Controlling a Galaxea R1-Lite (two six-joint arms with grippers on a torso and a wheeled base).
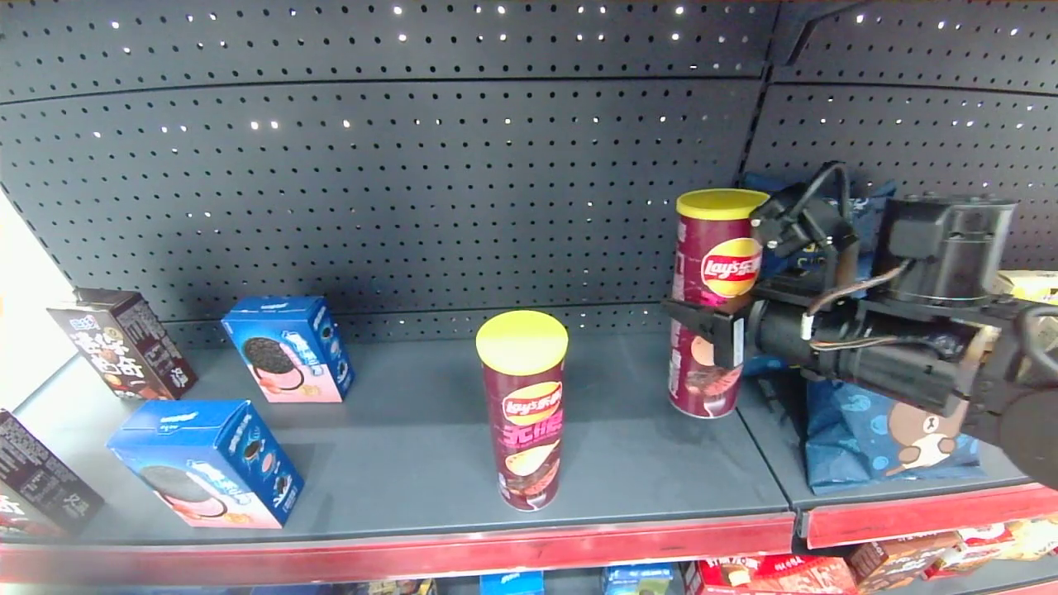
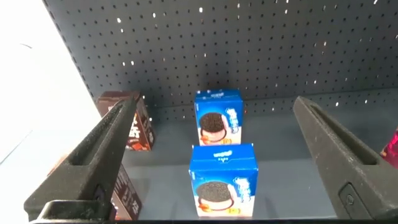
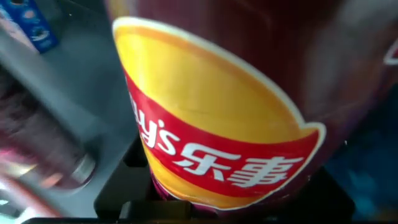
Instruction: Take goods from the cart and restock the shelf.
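Observation:
A tall maroon chip can with a yellow lid is held upright above the right end of the grey shelf. My right gripper is shut on its middle, coming in from the right. In the right wrist view the can's label sits very close between the jaws. A second, identical chip can stands free nearer the shelf's front edge. My left gripper is open with nothing between its fingers, facing two blue cookie boxes.
Two blue cookie boxes and two dark brown boxes occupy the shelf's left part. A blue bag with a bear lies under my right arm. Pegboard backs the shelf; more goods sit on the shelf below.

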